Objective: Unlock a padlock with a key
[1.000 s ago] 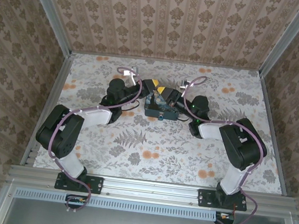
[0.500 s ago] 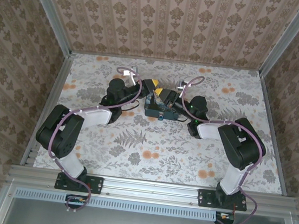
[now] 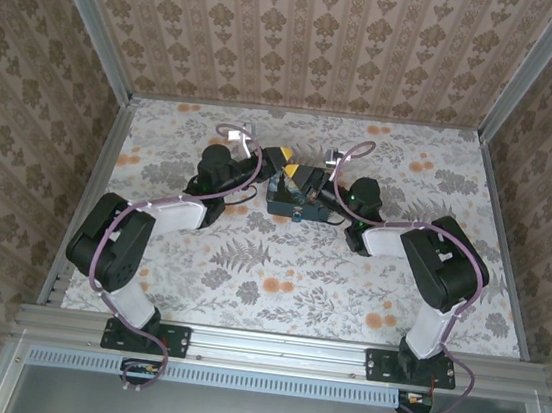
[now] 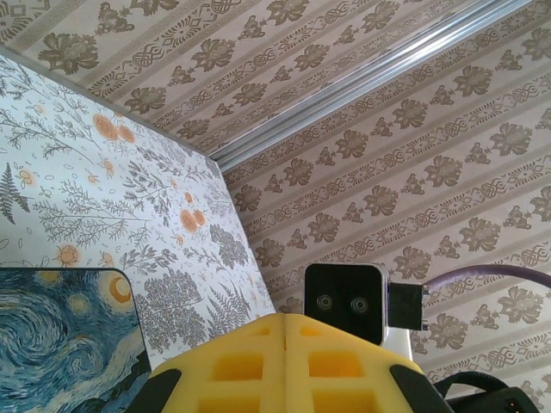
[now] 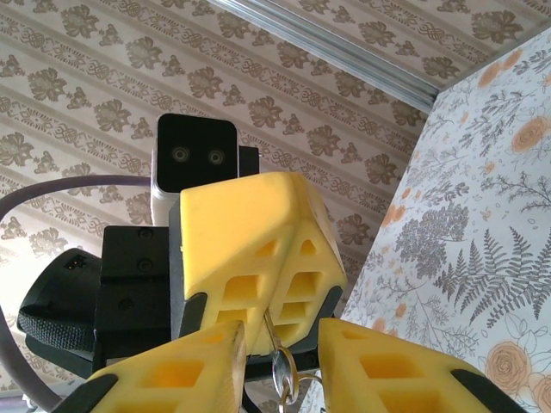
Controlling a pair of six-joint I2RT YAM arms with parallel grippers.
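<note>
Small silver metal key (image 5: 274, 342) pinched in my left gripper (image 5: 271, 305), above the box at mid-table.

On the right wrist camera the left gripper's yellow fingers are pressed together on the key, its ring hanging below. My right gripper (image 5: 282, 374) has its fingers spread either side of that ring. Both grippers meet over the blue swirl-painted box (image 3: 291, 204) on the floral table (image 3: 298, 270).

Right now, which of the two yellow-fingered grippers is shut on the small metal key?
The left gripper: its fingers are pressed together, the small metal key hanging from their tips. The right gripper is open, fingers apart either side of the key.
</note>
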